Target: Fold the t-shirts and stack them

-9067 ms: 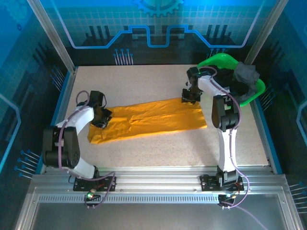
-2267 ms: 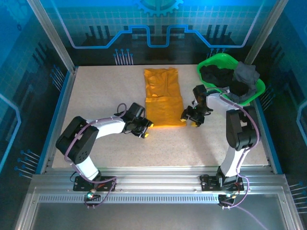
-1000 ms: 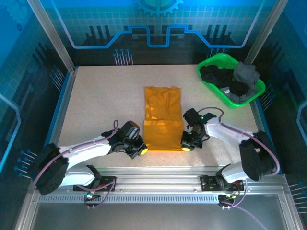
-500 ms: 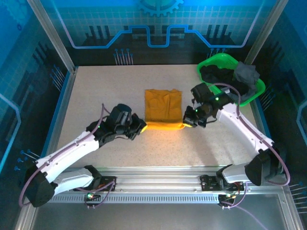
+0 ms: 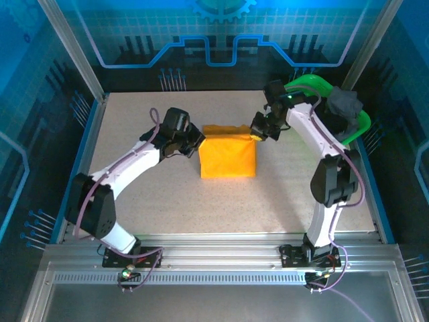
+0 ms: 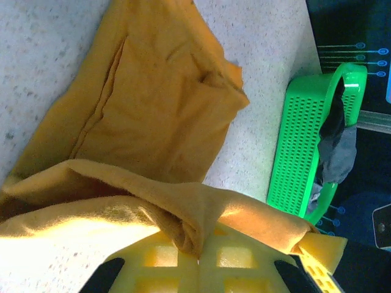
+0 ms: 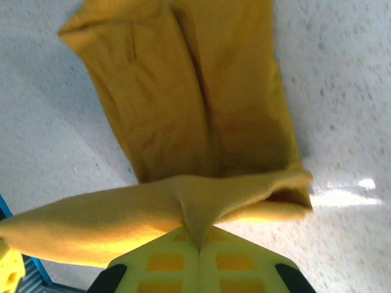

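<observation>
both jaws are clamped on the orange shirt (image 5: 228, 159), left gripper (image 5: 193, 143) and right gripper (image 5: 257, 131) at its near corners; lower both together, edges matched, before letting go

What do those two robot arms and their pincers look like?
The left arm and right arm have white shells, black joints and thin purple cables looping alongside. The right gripper has yellow plastic fingers with square grid recesses; the left gripper matches.

T-shirt (image 5: 228, 158) lies on the table (image 5: 167, 198), basket (image 5: 310, 81) behind-right.
</observation>
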